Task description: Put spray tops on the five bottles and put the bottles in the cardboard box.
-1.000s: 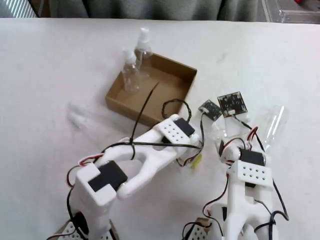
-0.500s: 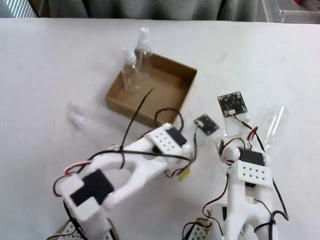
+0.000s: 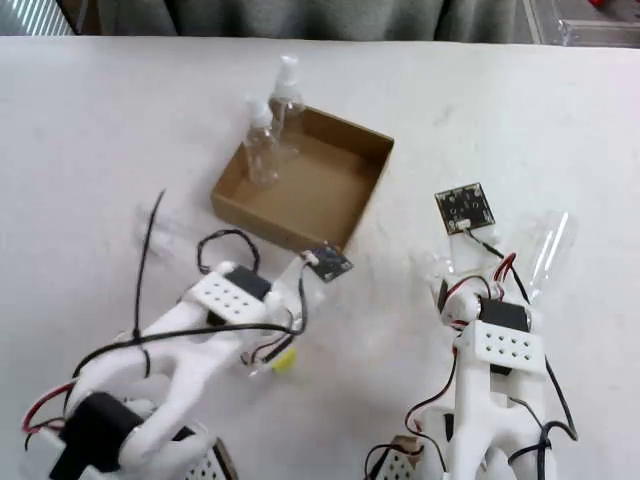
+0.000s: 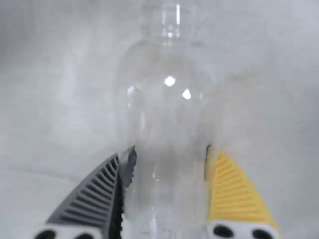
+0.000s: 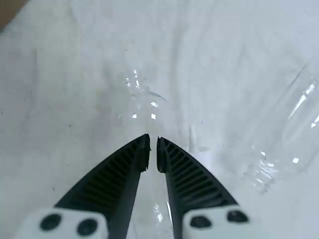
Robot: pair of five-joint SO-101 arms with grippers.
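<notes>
1. The left claw (image 4: pixel 169 152) is clamped on a clear bottle (image 4: pixel 169 94). Its grey and yellow pads squeeze the body low down, which leaves the open neck free for a spray top.
2. The right claw (image 5: pixel 152 144) has its black pads all but together. A clear spray top (image 5: pixel 142 94) lies just beyond the tips, and they do not pinch it.
3. Near it, a topless bottle (image 5: pixel 294 129) lies on its side on the bench (image 5: pixel 60 74).
4. Farther off, the cardboard box (image 3: pixel 262 213) sits open. Two capped bottles (image 3: pixel 263 145) stand upright at its far corner, probably tucked there to leave room for the rest.
</notes>
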